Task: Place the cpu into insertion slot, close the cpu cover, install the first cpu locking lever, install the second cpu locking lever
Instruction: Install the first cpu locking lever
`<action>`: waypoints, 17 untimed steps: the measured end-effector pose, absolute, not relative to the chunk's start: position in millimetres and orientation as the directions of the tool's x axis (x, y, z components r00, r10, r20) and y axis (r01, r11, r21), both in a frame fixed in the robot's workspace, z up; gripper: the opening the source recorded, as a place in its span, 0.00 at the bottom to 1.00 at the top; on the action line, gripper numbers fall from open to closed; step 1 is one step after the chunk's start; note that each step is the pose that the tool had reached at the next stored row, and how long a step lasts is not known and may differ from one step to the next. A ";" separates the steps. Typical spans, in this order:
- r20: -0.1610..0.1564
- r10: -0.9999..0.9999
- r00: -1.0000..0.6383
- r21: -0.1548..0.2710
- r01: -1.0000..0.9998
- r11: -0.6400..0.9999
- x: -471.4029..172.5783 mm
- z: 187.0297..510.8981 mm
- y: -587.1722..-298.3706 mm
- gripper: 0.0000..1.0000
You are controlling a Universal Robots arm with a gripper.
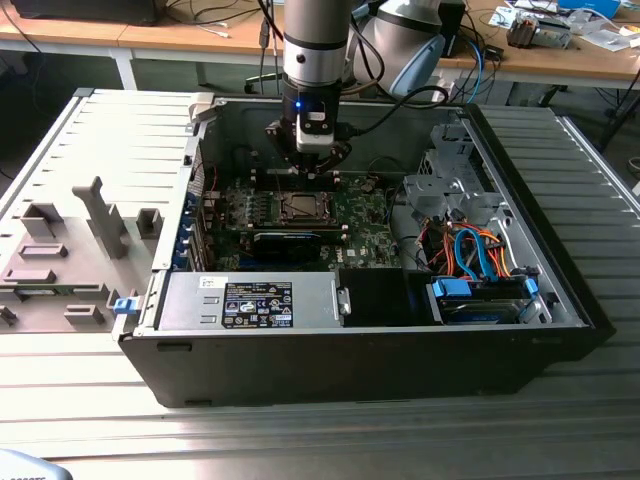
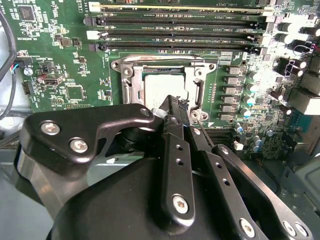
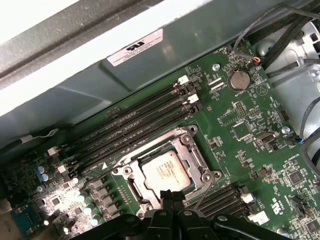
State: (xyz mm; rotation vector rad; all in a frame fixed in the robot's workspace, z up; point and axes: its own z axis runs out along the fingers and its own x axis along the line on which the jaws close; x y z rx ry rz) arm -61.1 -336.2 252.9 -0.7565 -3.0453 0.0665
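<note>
We find the cpu (image 3: 166,170) seated in the insertion slot (image 3: 131,190) — placement done. The cpu cover (image 2: 165,62) appears lowered; levers remain, we judge. The gripper (image 2: 174,111) hovers at the socket's 6 o'clock edge — fingers together, holding nothing.

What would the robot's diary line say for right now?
stage: cpu in insertion slot | gripper: fingers together, over cpu edge | cpu cover: down around cpu
</note>
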 end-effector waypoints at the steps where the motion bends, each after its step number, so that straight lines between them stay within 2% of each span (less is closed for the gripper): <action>1: -0.007 0.467 -0.884 -0.042 0.467 0.883 -61.2 252.9 -336.2 0.11; 17: -0.007 0.433 -0.902 -0.042 0.433 0.901 -61.1 252.9 -336.1 0.11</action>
